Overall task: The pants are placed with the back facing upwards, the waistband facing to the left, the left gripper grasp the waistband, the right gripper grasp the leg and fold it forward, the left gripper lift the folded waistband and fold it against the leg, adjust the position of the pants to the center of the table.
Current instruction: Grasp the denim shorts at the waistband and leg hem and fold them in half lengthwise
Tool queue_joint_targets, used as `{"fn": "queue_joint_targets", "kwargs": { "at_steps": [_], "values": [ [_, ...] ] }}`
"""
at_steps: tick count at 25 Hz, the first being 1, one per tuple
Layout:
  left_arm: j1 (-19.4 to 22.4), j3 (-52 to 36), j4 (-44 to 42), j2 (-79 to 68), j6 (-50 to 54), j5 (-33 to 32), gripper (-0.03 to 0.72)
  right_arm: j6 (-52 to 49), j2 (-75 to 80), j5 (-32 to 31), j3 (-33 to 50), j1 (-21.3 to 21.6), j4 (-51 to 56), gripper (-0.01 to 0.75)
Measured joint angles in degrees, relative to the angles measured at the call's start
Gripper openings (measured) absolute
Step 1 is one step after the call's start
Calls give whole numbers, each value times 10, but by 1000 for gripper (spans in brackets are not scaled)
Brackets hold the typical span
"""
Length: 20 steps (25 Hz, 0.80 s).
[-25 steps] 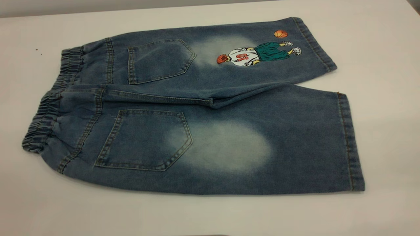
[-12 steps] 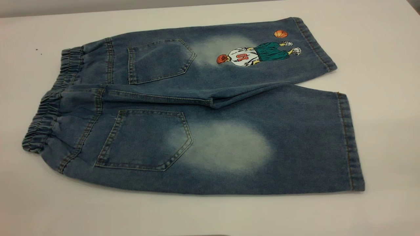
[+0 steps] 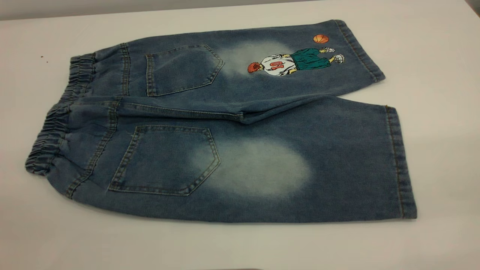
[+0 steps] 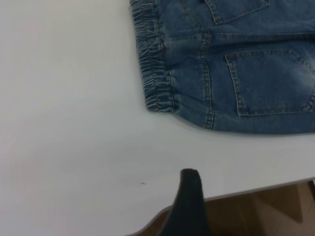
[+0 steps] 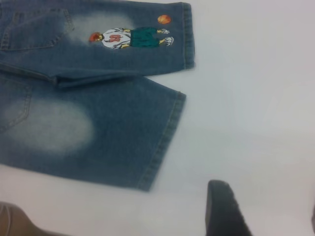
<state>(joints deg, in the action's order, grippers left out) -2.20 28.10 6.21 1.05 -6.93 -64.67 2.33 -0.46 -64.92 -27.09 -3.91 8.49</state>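
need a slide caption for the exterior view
Blue denim pants lie flat, back up, on the white table, waistband at left, unfolded, with no gripper in this view.

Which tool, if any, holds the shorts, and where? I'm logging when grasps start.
Neither. The pants lie flat, untouched, on the table; one finger of the left tool and one of the right stand clear.

Blue denim pants (image 3: 240, 150) w/ pale patches, cartoon print; white table (image 3: 431, 56).

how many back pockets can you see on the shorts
2: one back pocket on the far half, beside the cartoon-print leg; the other pocket on the near half, beside the pale faded patch. None appears hidden.
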Motion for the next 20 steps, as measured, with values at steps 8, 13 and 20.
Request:
{"fn": "queue_joint_targets", "kwargs": {
  "at_steps": [8, 13, 20],
  "values": [
    [0, 52, -42, -122, 90, 28, 570, 1, 144, 22, -19, 0, 40, 358],
    [0, 89, -92, -282, 182, 93, 569, 57, 286, 83, -21, 0, 95, 428],
    [0, 96, -134, -549, 221, 180, 544, 130, 475, 194, -21, 0, 213, 491]
  ]
}}
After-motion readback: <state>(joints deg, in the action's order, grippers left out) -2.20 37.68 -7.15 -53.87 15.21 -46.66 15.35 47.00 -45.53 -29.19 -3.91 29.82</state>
